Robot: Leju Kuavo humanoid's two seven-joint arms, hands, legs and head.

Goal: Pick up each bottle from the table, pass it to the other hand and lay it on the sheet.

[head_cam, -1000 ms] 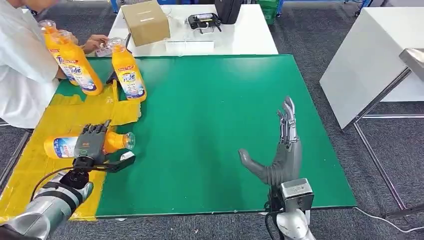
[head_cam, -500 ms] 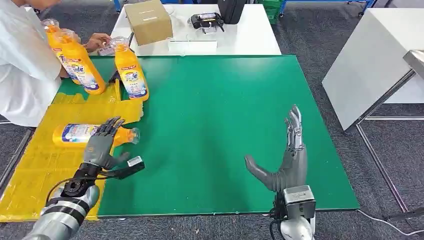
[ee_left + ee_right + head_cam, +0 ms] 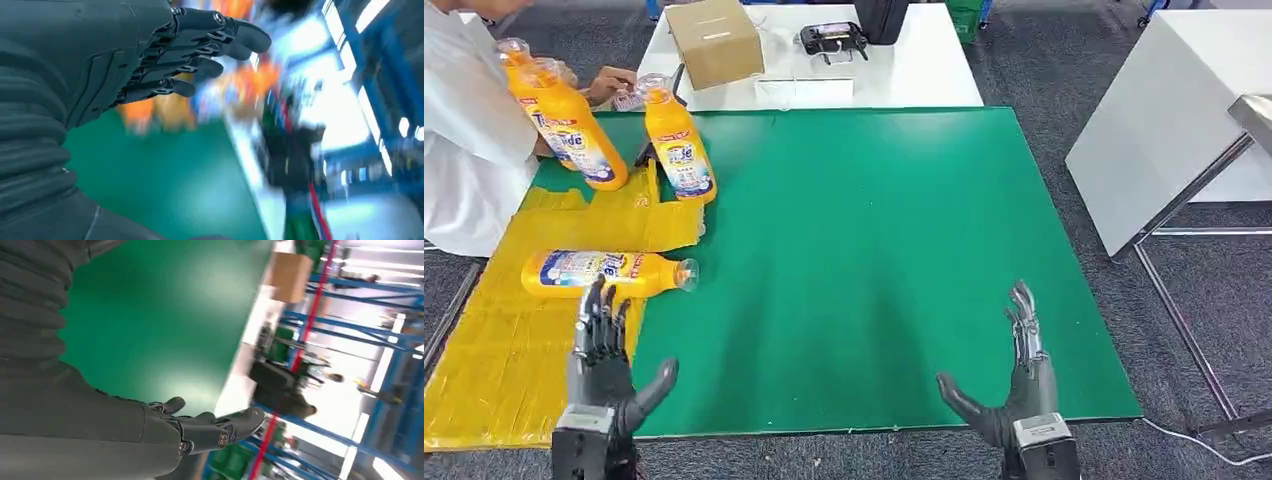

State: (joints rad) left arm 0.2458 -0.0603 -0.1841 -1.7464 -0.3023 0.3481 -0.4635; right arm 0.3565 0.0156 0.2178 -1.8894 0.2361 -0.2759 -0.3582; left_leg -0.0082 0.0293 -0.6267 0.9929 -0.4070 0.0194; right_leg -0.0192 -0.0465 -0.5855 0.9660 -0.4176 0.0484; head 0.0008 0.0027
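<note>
Since left hand [image 3: 602, 365] let go, bottle [image 3: 604, 272] lies on yellow sheet [image 3: 484, 340]; both hands, right hand [image 3: 1014, 395] too, pulled back, fingers wide, empty; next bottle due.

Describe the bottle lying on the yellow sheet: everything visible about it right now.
The lying bottle is orange-yellow plastic with a blue and white label around its body and a clear cap at its narrow end. It rests on its side on the yellow sheet, near the sheet's edge, with the cap pointing toward the green table surface. Nothing holds it: the left hand is nearer the robot, fingers spread, apart from the bottle. It looks closed and undamaged; the label's text is too small to read.
</note>
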